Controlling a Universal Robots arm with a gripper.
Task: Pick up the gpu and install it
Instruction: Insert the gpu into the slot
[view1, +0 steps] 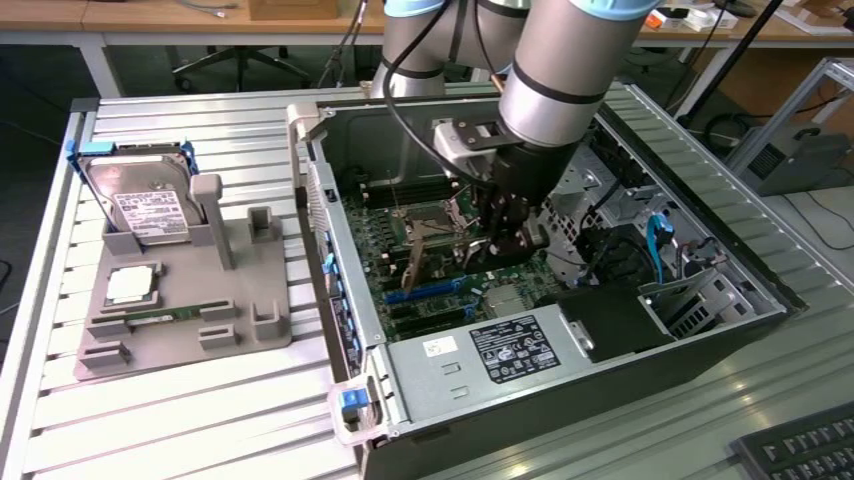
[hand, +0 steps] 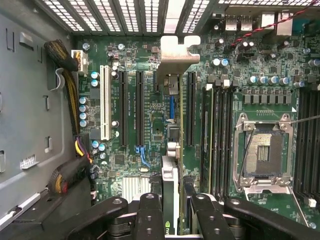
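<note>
Open computer case (view1: 747, 300) fills centre and right of the exterior view, side panel off, green motherboard (view1: 414, 265) exposed inside. Power supply (view1: 514, 350) with white-and-black label sits at the case's lower edge. Blue cables (view1: 657, 245) at right interior.

Grey parts tray (view1: 260, 300) at left of frame, on slatted metal table (view1: 200, 130). Hard drive (view1: 150, 212) with white label stands in tray's upper part, within a blue bracket. CPU chip (view1: 130, 286) lies flat below it; RAM stick (view1: 160, 318) lower still.

Keyboard corner (view1: 801, 450) at lower right.

Wrist view: empty CPU socket (hand: 262, 152), white slot (hand: 105, 102), black expansion slots (hand: 123, 107), yellow-and-black cable bundle (hand: 70, 172).
</note>
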